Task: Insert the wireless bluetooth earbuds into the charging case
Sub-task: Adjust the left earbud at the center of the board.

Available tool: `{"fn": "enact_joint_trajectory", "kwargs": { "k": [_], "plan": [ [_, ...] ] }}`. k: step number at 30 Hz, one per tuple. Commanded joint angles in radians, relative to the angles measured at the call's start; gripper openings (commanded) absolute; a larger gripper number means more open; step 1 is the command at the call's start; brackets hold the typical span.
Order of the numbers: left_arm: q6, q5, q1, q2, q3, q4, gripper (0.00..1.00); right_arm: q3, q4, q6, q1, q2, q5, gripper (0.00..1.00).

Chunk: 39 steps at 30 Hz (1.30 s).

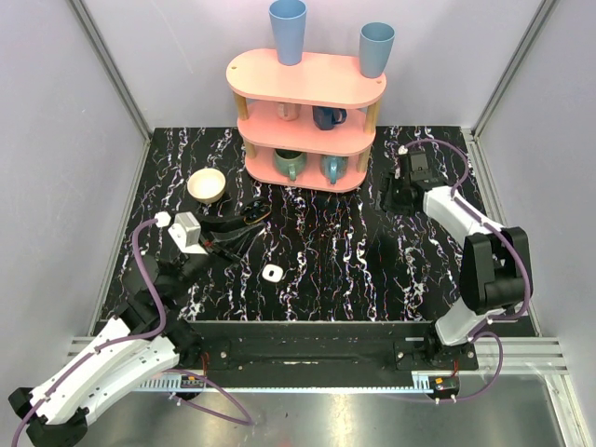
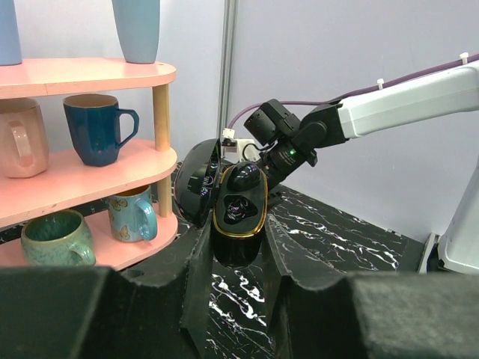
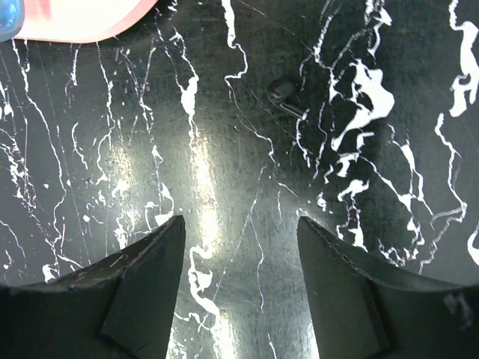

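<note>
- Left gripper [image 2: 236,258] is clamped on the charging case [image 2: 238,209]. The case is black with a gold rim, held off the table [image 1: 372,270], right of the cream bowl [image 1: 207,183] and near the pink rack [image 1: 307,79].
- Lid [image 2: 196,179] is swung open to the left, with the wells facing the left wrist camera. I read that as presenting the case for loading.
- Upper well looks filled by a dark bud; the lower one looks empty.
- Right gripper [image 3: 239,224] is open and empty, pointing down at the far right of the table.
- Loose earbud [image 3: 287,97] lies on the marble just beyond its fingertips, not between them. It's black on black, so easy to miss.
- Next move, as I judge it: go forward, drop over it, pinch.
- Small white square piece [image 1: 272,272] sits alone mid-table, well apart from both grippers.
</note>
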Motion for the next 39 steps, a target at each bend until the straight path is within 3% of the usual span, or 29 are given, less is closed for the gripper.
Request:
{"fn": "enact_joint_trajectory", "kwargs": {
  "k": [1,19,39],
  "plan": [
    [0.016,-0.022,0.002,-0.018,0.027,0.013,0.0,0.051,0.093,-0.034,-0.02,0.029,-0.068,0.7],
    [0.039,-0.033,0.002,-0.001,0.028,0.006,0.0,0.179,0.148,-0.055,-0.084,0.274,-0.177,0.71],
    [0.035,-0.036,0.002,0.002,0.028,-0.001,0.0,0.174,0.171,-0.055,-0.084,0.342,-0.212,0.72]
  ]
}}
